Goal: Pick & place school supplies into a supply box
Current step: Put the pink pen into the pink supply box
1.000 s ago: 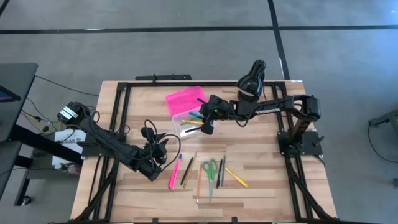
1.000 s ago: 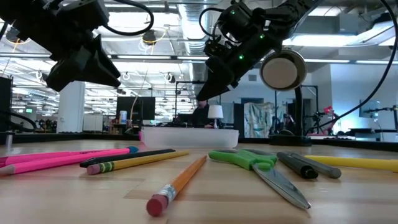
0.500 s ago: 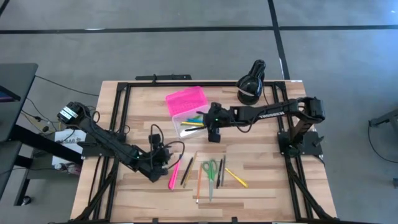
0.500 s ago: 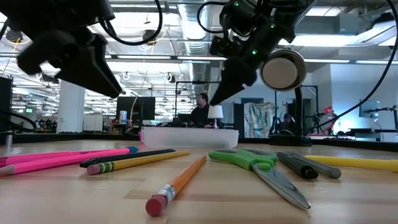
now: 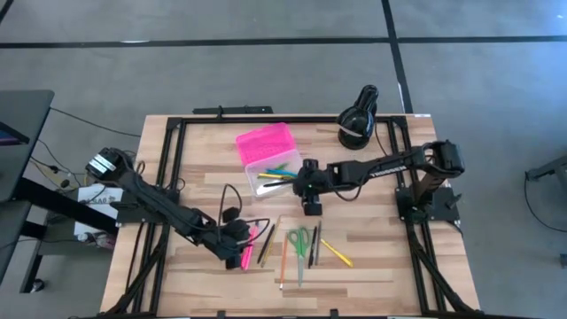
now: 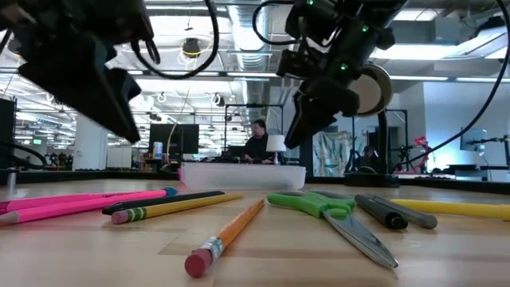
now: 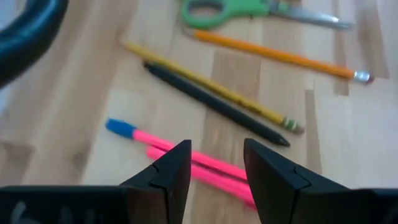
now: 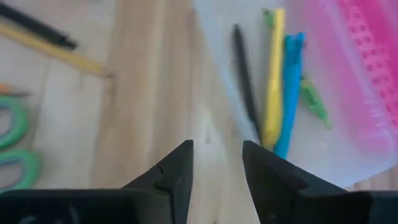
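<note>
Loose school supplies lie across the wooden bench [image 5: 372, 239] toward its near edge: an orange pencil [image 6: 227, 235], green-handled scissors [image 5: 299, 241], a yellow pencil [image 7: 211, 84], a black pen [image 7: 214, 104] and two pink pens [image 7: 186, 158]. The left tool [image 5: 241, 236], fingers spread and empty, hangs just above the pink pens on the bench's left half. Toward mid-bench the right tool [image 5: 311, 206], also spread and holding nothing, hovers over bare wood just beside the supply box [image 5: 275, 177]. The box's clear base holds a yellow marker [image 8: 273, 81], a blue pen [image 8: 289, 87], a black pen and a green one; its pink lid [image 5: 264, 142] lies open toward the far edge. No readable writing shows on any item. A black rounded object [image 5: 359, 115] sits near the far right corner.
</note>
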Action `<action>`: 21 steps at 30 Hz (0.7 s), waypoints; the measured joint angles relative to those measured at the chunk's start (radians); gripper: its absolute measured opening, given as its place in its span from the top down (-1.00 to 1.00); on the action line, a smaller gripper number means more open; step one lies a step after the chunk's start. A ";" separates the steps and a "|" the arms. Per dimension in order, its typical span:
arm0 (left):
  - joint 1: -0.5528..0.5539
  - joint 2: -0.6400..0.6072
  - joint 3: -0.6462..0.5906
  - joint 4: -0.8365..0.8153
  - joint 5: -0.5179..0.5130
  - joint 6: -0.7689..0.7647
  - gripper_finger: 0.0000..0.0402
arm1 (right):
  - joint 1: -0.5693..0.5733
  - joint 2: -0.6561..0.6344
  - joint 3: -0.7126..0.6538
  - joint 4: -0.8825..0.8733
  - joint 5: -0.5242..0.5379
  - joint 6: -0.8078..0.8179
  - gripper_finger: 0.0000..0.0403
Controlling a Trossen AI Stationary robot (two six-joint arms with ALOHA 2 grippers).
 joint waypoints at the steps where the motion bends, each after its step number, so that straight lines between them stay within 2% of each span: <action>1: -0.003 0.016 0.003 0.006 0.013 -0.009 0.30 | 0.013 0.000 0.000 -0.003 0.015 0.000 0.37; 10: -0.037 0.111 0.018 0.006 0.046 -0.075 0.30 | 0.093 -0.027 0.000 -0.038 0.165 0.021 0.40; 21: -0.069 0.111 0.018 -0.016 -0.020 -0.123 0.30 | 0.145 -0.119 0.000 -0.041 0.216 0.067 0.40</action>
